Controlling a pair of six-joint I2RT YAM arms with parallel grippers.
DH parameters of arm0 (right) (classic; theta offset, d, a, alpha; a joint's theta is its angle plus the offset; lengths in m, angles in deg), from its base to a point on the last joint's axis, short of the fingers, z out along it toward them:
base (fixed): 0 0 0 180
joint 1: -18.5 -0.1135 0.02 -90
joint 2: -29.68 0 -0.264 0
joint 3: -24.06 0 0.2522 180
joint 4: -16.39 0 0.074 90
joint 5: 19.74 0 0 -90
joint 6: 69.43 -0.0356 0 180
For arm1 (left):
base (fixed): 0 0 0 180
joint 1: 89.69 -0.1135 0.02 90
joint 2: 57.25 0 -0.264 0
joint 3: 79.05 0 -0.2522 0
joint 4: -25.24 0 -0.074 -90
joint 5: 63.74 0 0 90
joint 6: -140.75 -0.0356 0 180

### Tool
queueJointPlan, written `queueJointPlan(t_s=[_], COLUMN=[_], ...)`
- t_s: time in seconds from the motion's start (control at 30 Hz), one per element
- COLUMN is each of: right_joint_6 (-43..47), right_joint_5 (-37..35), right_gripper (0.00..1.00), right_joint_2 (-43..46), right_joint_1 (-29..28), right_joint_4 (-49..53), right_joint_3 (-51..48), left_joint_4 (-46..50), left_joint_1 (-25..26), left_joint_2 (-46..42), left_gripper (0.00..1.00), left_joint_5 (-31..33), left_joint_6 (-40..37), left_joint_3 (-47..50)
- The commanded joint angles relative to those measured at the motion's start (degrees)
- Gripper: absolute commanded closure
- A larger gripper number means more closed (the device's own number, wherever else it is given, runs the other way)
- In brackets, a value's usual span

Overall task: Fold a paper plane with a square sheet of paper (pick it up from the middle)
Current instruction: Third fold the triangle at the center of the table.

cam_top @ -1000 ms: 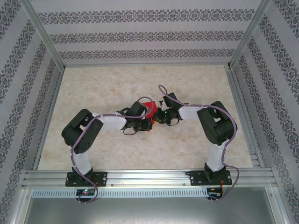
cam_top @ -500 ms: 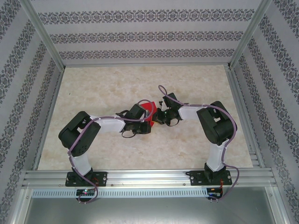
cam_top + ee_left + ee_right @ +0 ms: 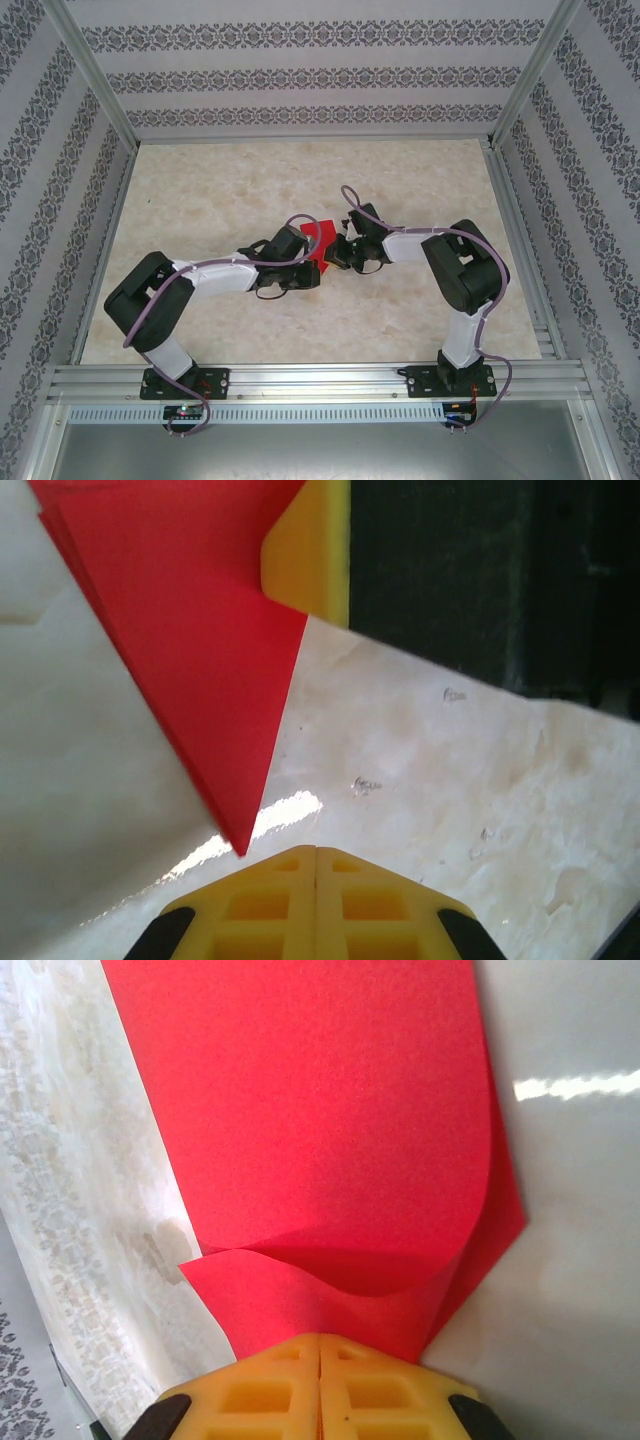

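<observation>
At the left of the overhead view the left arm (image 3: 215, 272) leans low from its base at the bottom edge. Its elbow is swung out to the left and its forearm stretches rightward, nearly level over the table (image 3: 200, 190), so its wrist ends just left of centre. The left fingers (image 3: 270, 915) are pressed together with nothing between them. In the left wrist view a sharp corner of the red paper (image 3: 180, 620) points down toward them and ends just short of their tips, low over the table. Closed like that, they seem placed to act as a blunt tool that presses or steadies the paper, not one that takes hold of it. In the overhead view the red paper (image 3: 315, 240) sits at the centre of the table, between the two wrists. It is already doubled over: in the right wrist view a top layer curls loosely above the layer beneath, and the fold is not pressed flat. At the bottom of that view the right fingers (image 3: 380, 1390) are closed on the paper's near edge, pinching the layers where they meet. That grip would likely hold the fold in line while the other arm works on it. At the right of the overhead view the right arm (image 3: 455, 265) rises from its base, bends sharply at a high elbow and reaches leftward and down to the paper, with its wrist tipped toward the centre.
</observation>
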Motion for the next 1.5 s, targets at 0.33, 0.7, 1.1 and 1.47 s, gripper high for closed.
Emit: queueJointPlan(t_s=[0.33, 0.7, 1.1, 1.47], right_joint_6=[-0.4, 0.0, 1.8, 9.4], right_joint_5=[-0.1, 0.0, 0.3, -3.0], right_gripper=[0.92, 0.92, 0.92, 0.92], right_joint_2=[0.1, -0.1, 2.1, -2.7], right_joint_1=[0.0, 0.1, 0.9, 4.9], right_joint_4=[2.3, 2.6, 1.4, 7.4], right_joint_3=[-0.6, -0.2, 0.5, 6.0], left_joint_4=[-2.6, -1.9, 2.1, 11.1], left_joint_1=[0.4, 0.3, 0.3, 0.3], left_joint_2=[4.5, 5.4, 7.7, 8.4], left_gripper=[0.97, 0.97, 1.0, 1.0], left_joint_5=[4.5, 6.4, 7.1, 9.3], left_joint_6=[1.7, 1.6, 2.4, 3.9], left_joint_3=[-2.7, -3.6, -2.0, -2.2])
